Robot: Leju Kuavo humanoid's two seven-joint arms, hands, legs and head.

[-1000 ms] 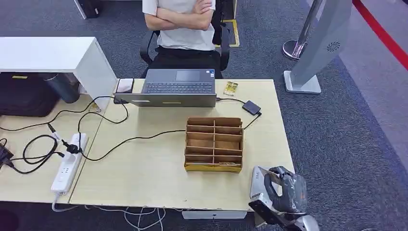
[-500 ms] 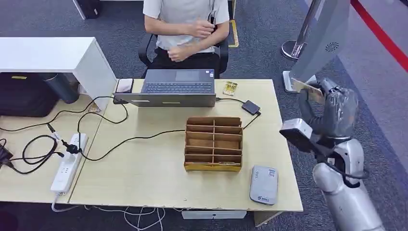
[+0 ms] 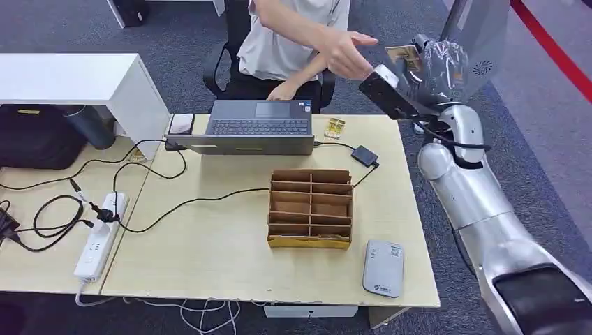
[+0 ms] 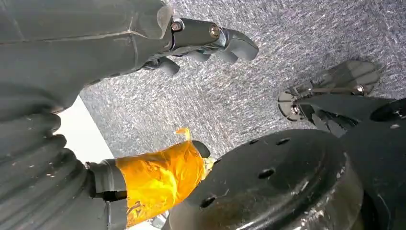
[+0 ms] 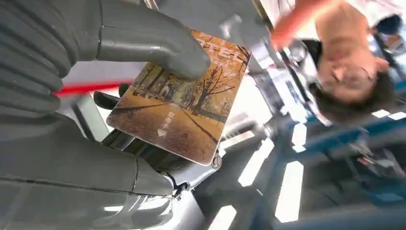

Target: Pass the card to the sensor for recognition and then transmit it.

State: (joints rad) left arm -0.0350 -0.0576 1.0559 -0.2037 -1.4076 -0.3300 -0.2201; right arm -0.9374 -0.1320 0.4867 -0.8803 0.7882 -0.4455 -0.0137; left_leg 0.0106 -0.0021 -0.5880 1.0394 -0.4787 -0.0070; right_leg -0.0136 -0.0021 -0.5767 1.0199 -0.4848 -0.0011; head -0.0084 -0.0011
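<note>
Between the right hand's [image 5: 95, 96] fingers, the card [image 5: 179, 96] reads "TEL".

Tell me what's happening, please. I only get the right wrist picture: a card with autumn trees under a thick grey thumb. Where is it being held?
Observer: The right hand holds the card raised past the far right corner of the desk.
Operator: Is that blurry person taking it?
Observer: The seated person's hand is stretched toward the card and appears to stop just short of it.
Operator: Where's the sensor?
Observer: A grey card reader lies at the desk's near right corner, beside a cardboard organizer.
Operator: And the other hand?
Observer: The left hand hangs over grey carpet, fingers apart, holding nothing.
</note>
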